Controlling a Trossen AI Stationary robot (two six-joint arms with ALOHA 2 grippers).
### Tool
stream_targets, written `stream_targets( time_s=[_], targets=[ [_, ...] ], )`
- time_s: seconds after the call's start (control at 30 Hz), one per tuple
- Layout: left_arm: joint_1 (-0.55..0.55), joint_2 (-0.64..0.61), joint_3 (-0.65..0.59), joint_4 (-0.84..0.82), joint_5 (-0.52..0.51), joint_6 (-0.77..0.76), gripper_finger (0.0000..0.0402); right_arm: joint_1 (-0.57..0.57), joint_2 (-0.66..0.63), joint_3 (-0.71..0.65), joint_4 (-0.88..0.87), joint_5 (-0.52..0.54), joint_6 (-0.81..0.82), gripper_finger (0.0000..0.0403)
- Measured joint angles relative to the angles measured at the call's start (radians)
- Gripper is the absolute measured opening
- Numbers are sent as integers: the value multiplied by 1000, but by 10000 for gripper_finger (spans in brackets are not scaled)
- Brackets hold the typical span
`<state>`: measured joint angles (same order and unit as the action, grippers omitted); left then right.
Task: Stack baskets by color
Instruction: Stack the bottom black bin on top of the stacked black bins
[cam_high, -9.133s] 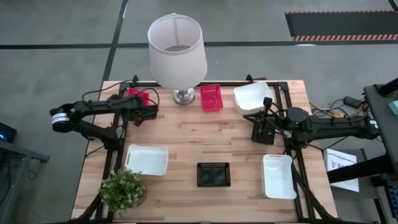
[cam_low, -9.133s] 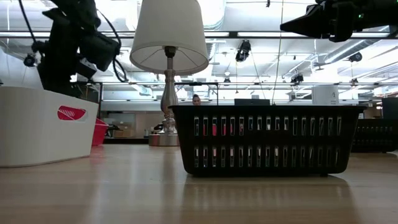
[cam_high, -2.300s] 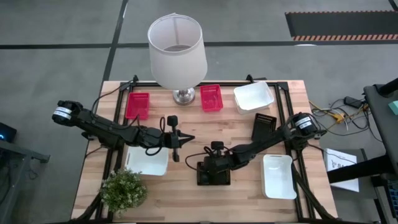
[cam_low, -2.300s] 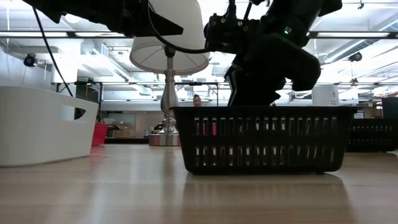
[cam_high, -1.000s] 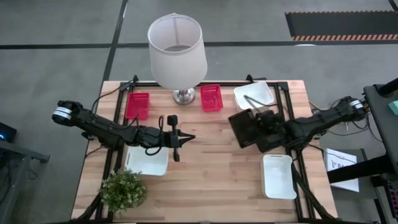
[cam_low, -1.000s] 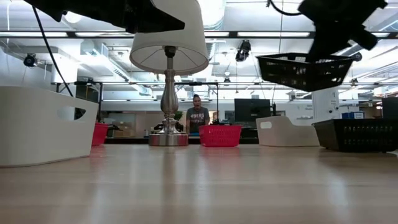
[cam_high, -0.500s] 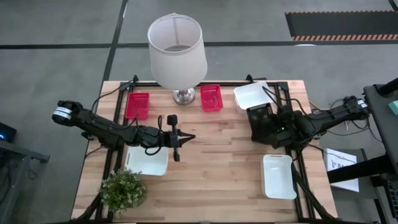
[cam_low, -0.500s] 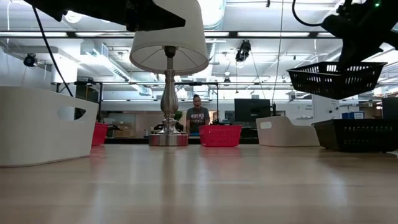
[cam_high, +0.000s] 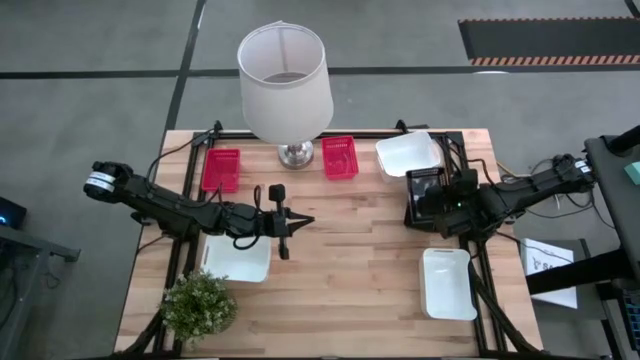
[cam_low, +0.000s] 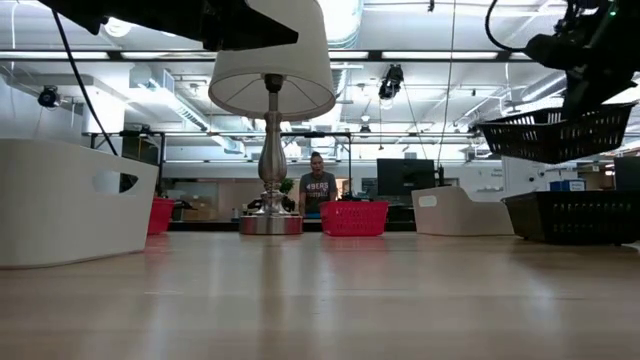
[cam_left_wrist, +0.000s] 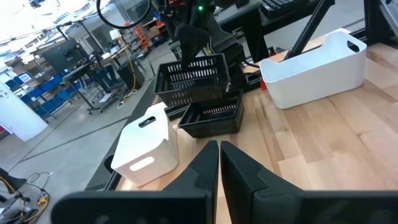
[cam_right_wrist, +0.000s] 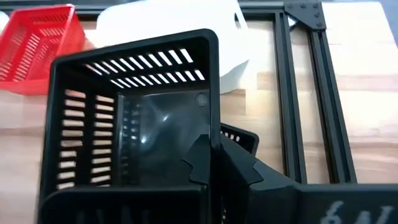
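Observation:
My right gripper (cam_right_wrist: 212, 149) is shut on a black lattice basket (cam_high: 424, 187), held above a second black basket (cam_low: 576, 216) that stands on its base at the table's right edge. Two red baskets (cam_high: 221, 168) (cam_high: 339, 157) stand near the far edge. White baskets stand at the far right (cam_high: 408, 154), near right (cam_high: 447, 283) and near left (cam_high: 237, 258). My left gripper (cam_high: 300, 221) hovers shut and holding nothing over the middle of the table. My right gripper holds the black basket by the rim of one side wall (cam_right_wrist: 211, 124), one finger inside the basket and one outside. The fingers slant down from the table's right side. The basket (cam_low: 560, 135) hangs lifted clear, slightly tilted, its opening up, above the other black basket.
A lamp with a white shade (cam_high: 285, 80) stands at the far middle. A small green potted plant (cam_high: 198, 305) sits at the near left corner. A black frame rail (cam_right_wrist: 292, 93) runs along the right edge. A person (cam_low: 317, 188) is in the room behind.
My right gripper has carried the black basket toward the table's right edge and up off the table, rolling as it went. The basket, tipped a second ago, now hangs closer to level over the second black basket.

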<state>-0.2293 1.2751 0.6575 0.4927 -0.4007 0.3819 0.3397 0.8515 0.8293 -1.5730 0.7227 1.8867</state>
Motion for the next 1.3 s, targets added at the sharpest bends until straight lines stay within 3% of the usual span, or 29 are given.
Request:
stream_targets(
  time_s=[0.57,1.03,1.3],
  targets=[
    [0,0,-1,0,0,0,1,0,55,-71,21,-64,102,17],
    [1,0,3,5,0,1,1,0,55,-71,37,-103,93,139],
    [1,0,3,6,0,1,1,0,35,-70,34,-104,86,158]
  ],
)
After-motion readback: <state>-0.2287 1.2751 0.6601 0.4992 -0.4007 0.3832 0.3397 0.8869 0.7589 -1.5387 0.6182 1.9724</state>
